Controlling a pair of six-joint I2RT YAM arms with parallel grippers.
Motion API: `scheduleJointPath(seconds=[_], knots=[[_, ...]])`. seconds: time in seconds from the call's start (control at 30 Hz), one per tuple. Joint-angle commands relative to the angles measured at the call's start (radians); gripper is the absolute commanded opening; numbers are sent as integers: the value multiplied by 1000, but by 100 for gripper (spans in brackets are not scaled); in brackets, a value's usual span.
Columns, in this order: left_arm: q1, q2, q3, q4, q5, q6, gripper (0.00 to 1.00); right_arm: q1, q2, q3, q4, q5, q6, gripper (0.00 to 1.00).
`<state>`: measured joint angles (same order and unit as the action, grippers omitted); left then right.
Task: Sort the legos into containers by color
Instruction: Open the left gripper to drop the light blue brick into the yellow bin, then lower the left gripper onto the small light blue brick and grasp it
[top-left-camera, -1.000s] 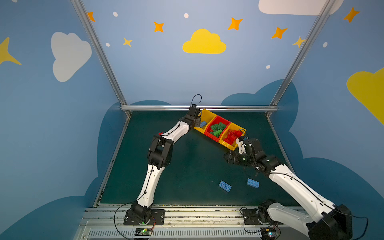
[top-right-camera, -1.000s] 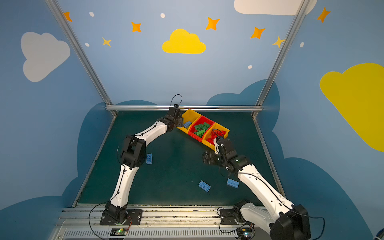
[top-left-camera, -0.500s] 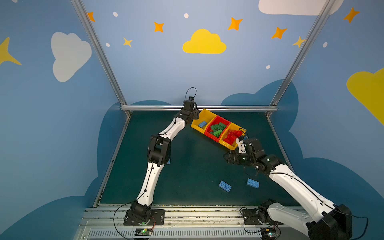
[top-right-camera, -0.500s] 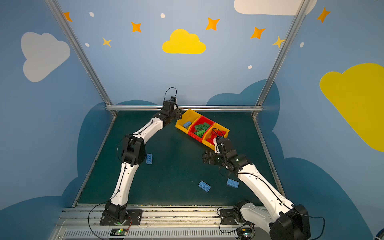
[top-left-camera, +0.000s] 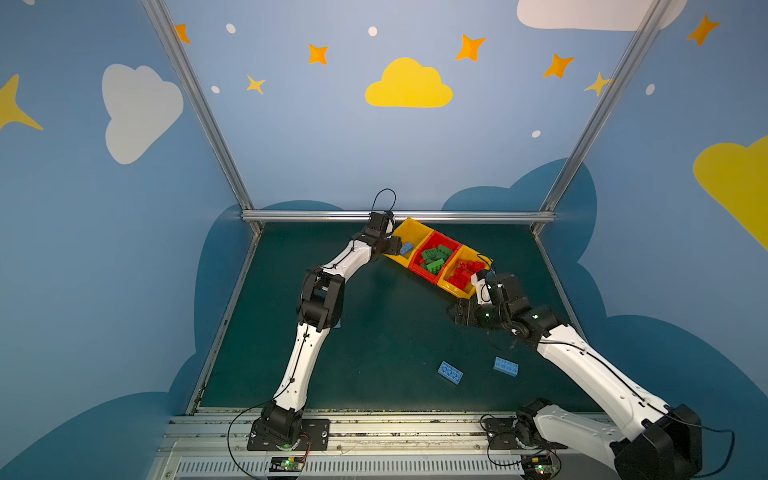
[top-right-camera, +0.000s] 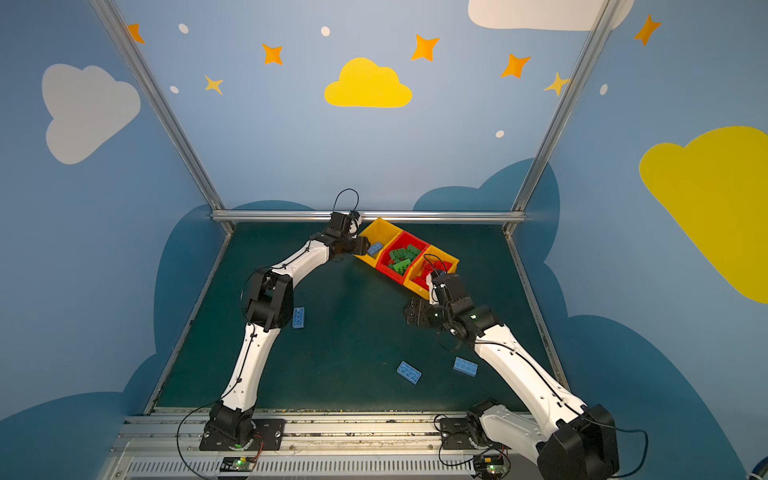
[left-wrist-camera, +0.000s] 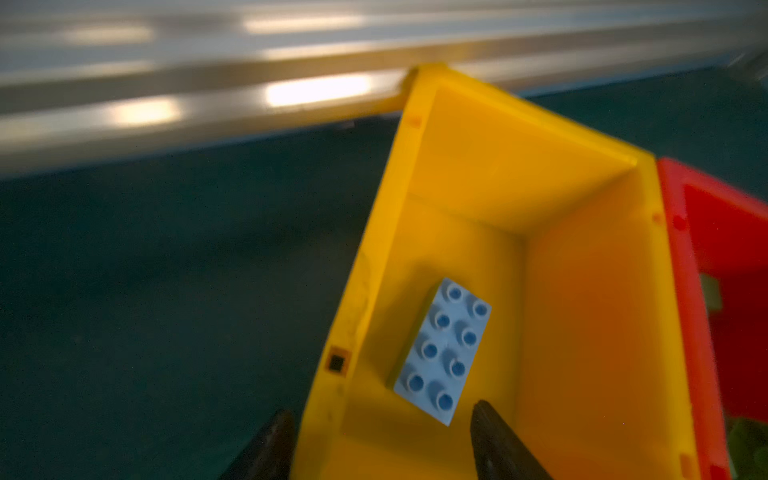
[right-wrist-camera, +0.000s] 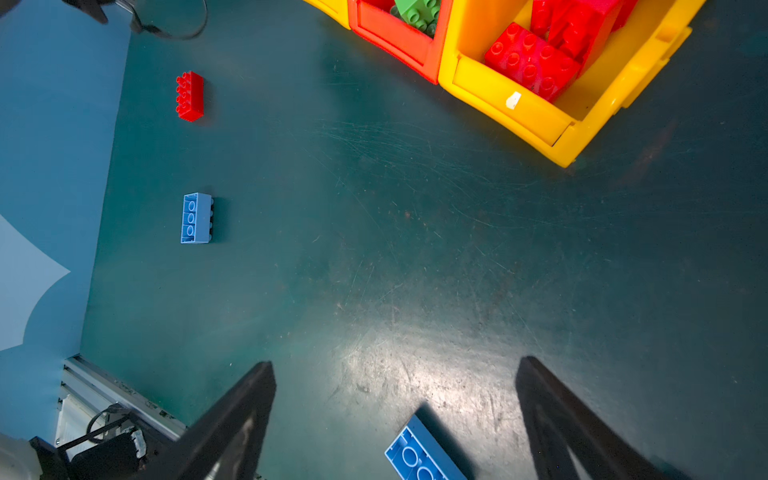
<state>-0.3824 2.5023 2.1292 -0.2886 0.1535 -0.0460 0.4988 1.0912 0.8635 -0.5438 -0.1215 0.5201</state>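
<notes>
Left wrist view: left gripper (left-wrist-camera: 378, 440) jaws apart, empty, straddling wall of yellow bin (left-wrist-camera: 582, 291); light-blue brick (left-wrist-camera: 442, 351) lies inside, studs up, colour's home; right gripper (right-wrist-camera: 395, 399) wide, empty, raised over mat (right-wrist-camera: 415, 249); loose blue brick (right-wrist-camera: 419, 453), mat's 5 o'clock, seemingly next pick.

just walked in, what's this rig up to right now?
Two arms are sorting legos by color into three joined bins. The left pincer is open at the far yellow bin, where one blue brick lies loose, not gripped. The red bin holds green bricks, the other yellow bin red bricks. The right pincer hangs open and empty above the mat. Loose on the mat: two front blue bricks, a third blue brick by the left arm, and a red brick.
</notes>
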Motion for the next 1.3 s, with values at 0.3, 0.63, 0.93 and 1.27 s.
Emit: scheduleJointPath(seconds=[0.3,0.63,0.93,1.27], knots=[[-33,-235,-320,112,29,-54,62,-2,-96,-7,-53,-4,6,89],[-75,-691,-717,-9,-314,-242,80,1,-136,-55,-6,-61,14,89],[-62,-1076,-1190,-192,-464,-448,81,73,-90,-61,62,-118,0,89],[19,-1049,-1290,-127,-350,-445,81,148,-133,-71,31,-67,6,89]])
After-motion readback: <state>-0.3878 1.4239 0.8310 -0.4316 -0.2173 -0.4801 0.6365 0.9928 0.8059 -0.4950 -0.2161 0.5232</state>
